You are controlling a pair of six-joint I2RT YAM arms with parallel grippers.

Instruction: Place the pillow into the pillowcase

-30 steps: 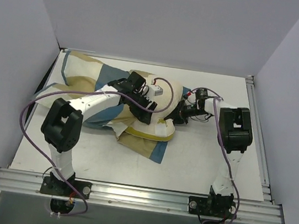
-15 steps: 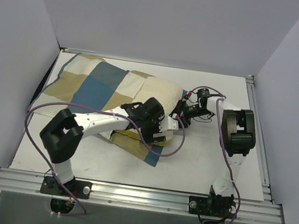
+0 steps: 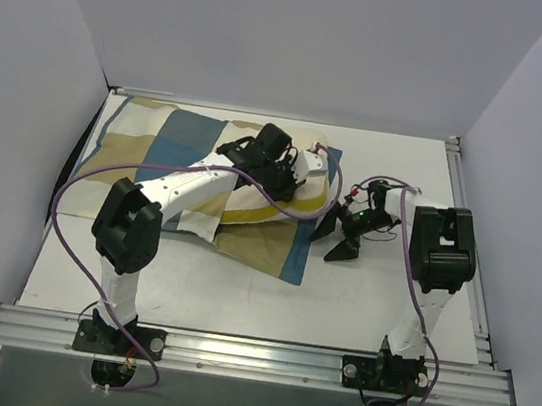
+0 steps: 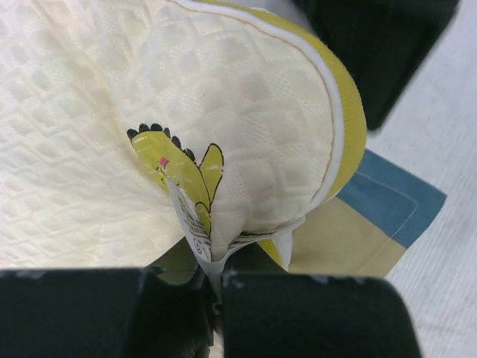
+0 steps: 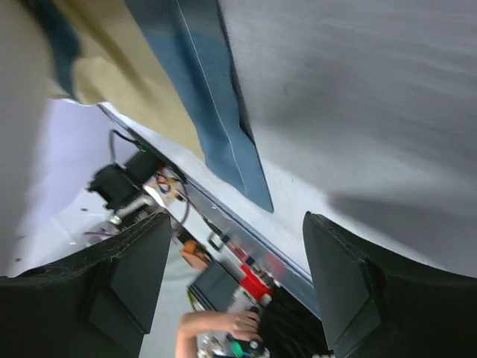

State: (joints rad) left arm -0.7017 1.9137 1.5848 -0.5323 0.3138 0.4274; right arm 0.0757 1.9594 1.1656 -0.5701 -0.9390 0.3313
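1. the pillow point(image 4: 89, 112) lies at the right part of the pillowcase point(image 3: 175, 134), left of centre on the surface point(image 3: 379, 299); its emblem corner sits right at the left gripper point(image 4: 216, 287).
2. the left gripper is clenched on the pillow's corner label.
3. the right gripper point(image 3: 335, 239), just beside the pillowcase's near right corner, stands spread wide, holding nothing.

Robotics lab cell: blank white walls point(image 3: 295, 35), aluminium rail point(image 3: 250, 354) edging the table point(image 3: 237, 299).

Left pincer point(image 4: 216, 282) clamped tight, right pincer point(image 5: 235, 224) jaws spread wide
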